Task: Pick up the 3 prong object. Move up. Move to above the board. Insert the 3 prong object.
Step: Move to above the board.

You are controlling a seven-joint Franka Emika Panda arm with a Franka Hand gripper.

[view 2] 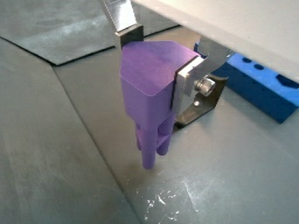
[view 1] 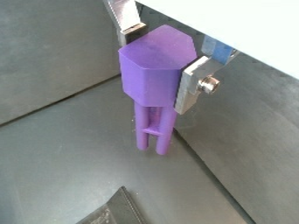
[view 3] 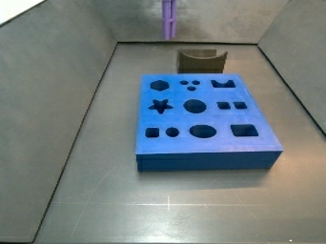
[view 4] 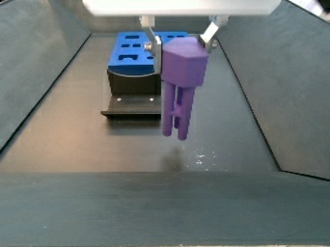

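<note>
My gripper is shut on the 3 prong object, a light-purple piece with a thick head and thin ridged prongs pointing down. It hangs upright above the grey floor, touching nothing. Both wrist views show the silver fingers clamping its head, and the gripper around the piece. In a side view only the piece's lower part shows, beyond the far edge of the board. The board is a flat blue slab with dark shaped holes, also visible behind the gripper and in a wrist view.
The dark fixture stands on the floor between the board and the held piece; it also shows at the board's far edge and behind a finger. Grey sloping walls enclose the floor on all sides.
</note>
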